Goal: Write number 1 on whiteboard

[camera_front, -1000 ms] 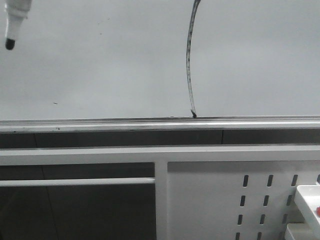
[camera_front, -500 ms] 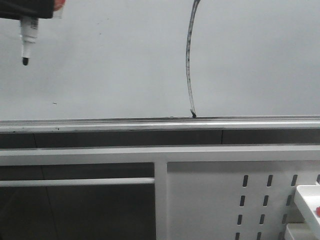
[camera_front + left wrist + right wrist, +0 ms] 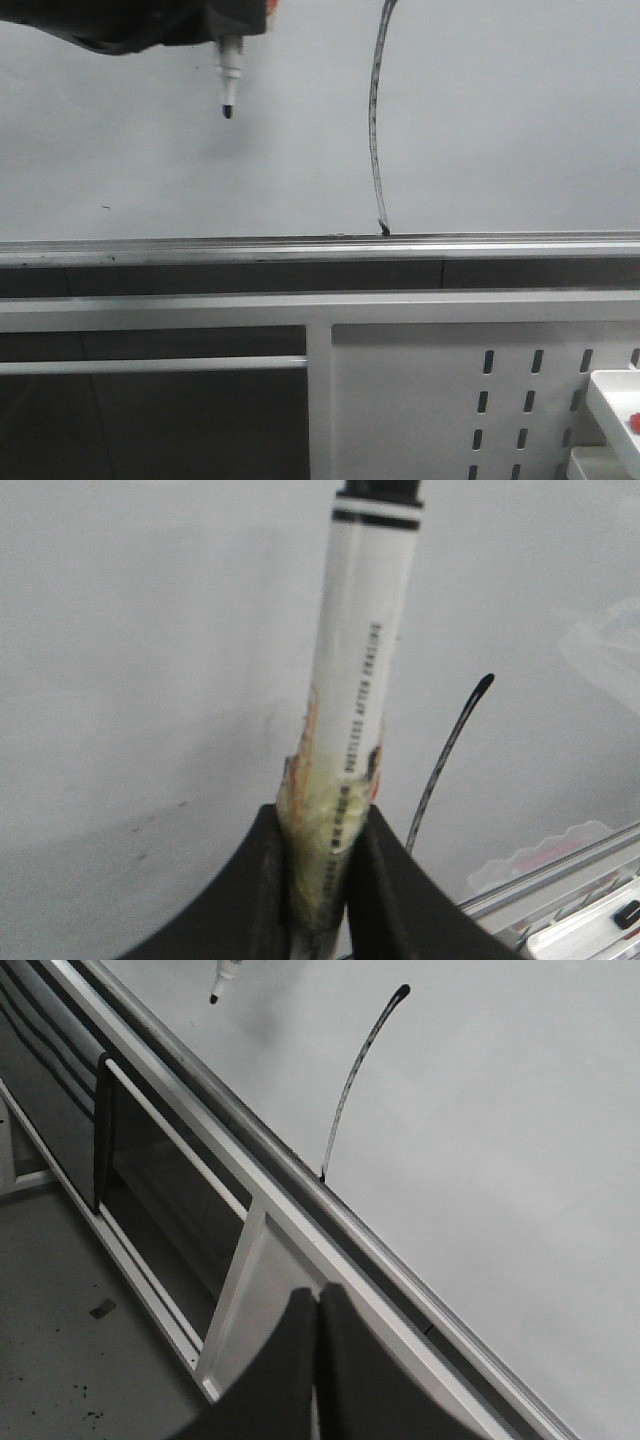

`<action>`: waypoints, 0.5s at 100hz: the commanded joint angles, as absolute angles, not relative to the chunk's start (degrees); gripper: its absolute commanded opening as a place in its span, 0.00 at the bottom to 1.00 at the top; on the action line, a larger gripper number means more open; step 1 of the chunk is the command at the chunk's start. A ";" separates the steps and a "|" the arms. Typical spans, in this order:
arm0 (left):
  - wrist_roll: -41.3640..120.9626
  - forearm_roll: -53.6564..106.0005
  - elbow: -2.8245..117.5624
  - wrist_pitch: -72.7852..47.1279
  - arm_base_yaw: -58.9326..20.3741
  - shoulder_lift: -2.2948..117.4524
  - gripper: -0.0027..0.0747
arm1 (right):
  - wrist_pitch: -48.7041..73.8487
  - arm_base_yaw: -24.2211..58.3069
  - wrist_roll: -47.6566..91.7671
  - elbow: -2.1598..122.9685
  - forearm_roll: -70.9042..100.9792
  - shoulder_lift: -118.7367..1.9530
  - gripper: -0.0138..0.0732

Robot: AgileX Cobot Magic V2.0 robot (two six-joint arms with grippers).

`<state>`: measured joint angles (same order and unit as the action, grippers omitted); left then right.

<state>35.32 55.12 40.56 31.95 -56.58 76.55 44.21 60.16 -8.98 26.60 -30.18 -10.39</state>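
Looking forward, I see my left gripper [image 3: 225, 25] at the upper left, marker [image 3: 230, 85] tip pointing down, apart from the number 1 [image 3: 377, 120], which runs down the whiteboard [image 3: 500, 130] to its silver rail [image 3: 200, 250]. At my left wrist, the fingers [image 3: 250, 880] are clamped on the marker's barrel [image 3: 360, 680]. At my right wrist, my right gripper [image 3: 318, 1305] is pressed together on nothing, away from the board.

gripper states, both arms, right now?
Left gripper: closed on the marker.
Right gripper: closed, holding nothing.
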 commanded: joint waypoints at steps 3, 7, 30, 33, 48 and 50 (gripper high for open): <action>27.14 48.79 43.52 38.15 -57.16 79.13 0.01 | 41.19 59.76 -9.18 27.93 -32.38 -10.86 0.10; 26.42 48.91 43.79 39.16 -57.16 80.41 0.01 | 41.19 59.76 -9.18 27.93 -32.38 -10.86 0.10; 26.08 49.02 45.76 40.25 -55.13 84.25 0.01 | 41.41 59.76 -9.18 27.93 -32.27 -10.86 0.10; 26.08 49.14 46.03 40.10 -54.65 84.39 0.01 | 41.51 59.76 -9.18 27.93 -32.27 -10.86 0.10; 26.08 49.36 47.81 37.32 -50.93 84.47 0.01 | 41.70 59.76 -9.18 27.93 -32.27 -10.86 0.10; 26.00 49.36 47.95 37.01 -50.39 84.47 0.01 | 41.70 59.76 -9.18 27.93 -32.27 -10.86 0.10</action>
